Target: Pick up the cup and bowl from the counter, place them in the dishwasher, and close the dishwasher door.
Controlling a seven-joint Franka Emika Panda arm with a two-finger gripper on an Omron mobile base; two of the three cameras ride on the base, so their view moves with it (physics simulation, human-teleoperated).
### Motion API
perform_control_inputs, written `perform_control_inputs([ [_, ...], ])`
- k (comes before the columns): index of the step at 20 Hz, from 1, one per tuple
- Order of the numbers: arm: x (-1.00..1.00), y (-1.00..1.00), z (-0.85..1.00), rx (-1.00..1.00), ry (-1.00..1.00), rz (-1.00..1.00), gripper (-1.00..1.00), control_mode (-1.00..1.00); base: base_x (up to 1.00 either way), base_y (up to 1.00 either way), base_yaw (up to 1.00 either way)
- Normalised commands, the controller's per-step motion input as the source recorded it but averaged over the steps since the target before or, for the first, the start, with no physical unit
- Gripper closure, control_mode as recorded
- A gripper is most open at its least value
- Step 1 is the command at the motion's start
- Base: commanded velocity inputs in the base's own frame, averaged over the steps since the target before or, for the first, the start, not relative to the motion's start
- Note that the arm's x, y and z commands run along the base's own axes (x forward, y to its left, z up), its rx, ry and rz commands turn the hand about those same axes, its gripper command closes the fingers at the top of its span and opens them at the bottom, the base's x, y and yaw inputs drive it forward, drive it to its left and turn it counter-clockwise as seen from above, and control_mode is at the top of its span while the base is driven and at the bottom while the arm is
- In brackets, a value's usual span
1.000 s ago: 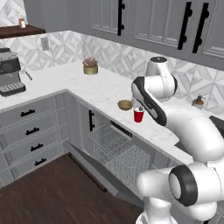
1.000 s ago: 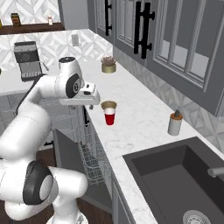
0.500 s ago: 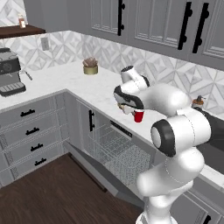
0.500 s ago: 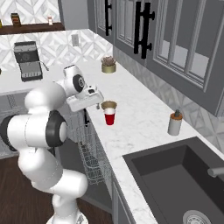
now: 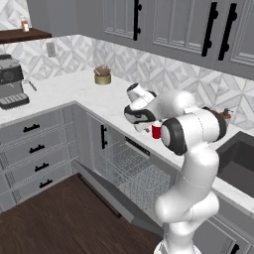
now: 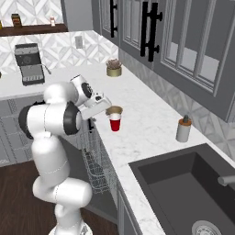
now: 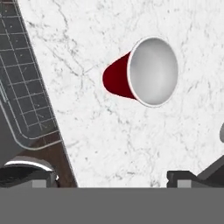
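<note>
The red cup point(image 6: 115, 123) stands upright on the white marble counter point(image 6: 142, 137), near its front edge. Directly behind it and very close sits the tan bowl point(image 6: 114, 110). In the left base view my arm hides the bowl, and the cup point(image 5: 156, 132) shows just past my hand. My gripper point(image 6: 104, 106) hovers over the counter beside the cup and bowl, open and holding nothing. In the hand view the cup point(image 7: 140, 74) lies ahead of the wide-apart fingertips point(image 7: 188, 177). The dishwasher rack point(image 5: 130, 166) is pulled out over the dropped door point(image 5: 106, 196).
A gold pot with a reddish plant point(image 6: 114, 69) stands at the back corner. A coffee machine point(image 5: 11, 87) is on the left counter. The grey soap dispenser point(image 6: 183, 130) and the dark sink point(image 6: 183, 183) lie to the right. Upper cabinets hang overhead.
My arm has swung its elbow around and the hand has come down closer to the counter beside the cup. Cup, bowl and dishwasher door have not moved.
</note>
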Motion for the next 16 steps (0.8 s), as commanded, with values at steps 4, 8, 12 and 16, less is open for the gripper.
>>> perform_control_inputs([
  [4, 0.46, -0.40, -0.31, 0.00, -0.08, 0.00, -1.00, -1.00, 0.00, 0.00, 0.00],
  [8, 0.42, -0.19, -0.43, 0.00, -0.05, 0.00, -1.00, -1.00, 0.00, 0.00, 0.00],
  [12, 0.29, -0.04, -0.41, 0.00, -0.06, 0.00, -1.00, -1.00, 0.00, 0.00, 0.00],
  [16, 0.37, 0.00, -0.22, 0.00, -0.01, 0.02, -1.00, -1.00, 0.00, 0.00, 0.00],
])
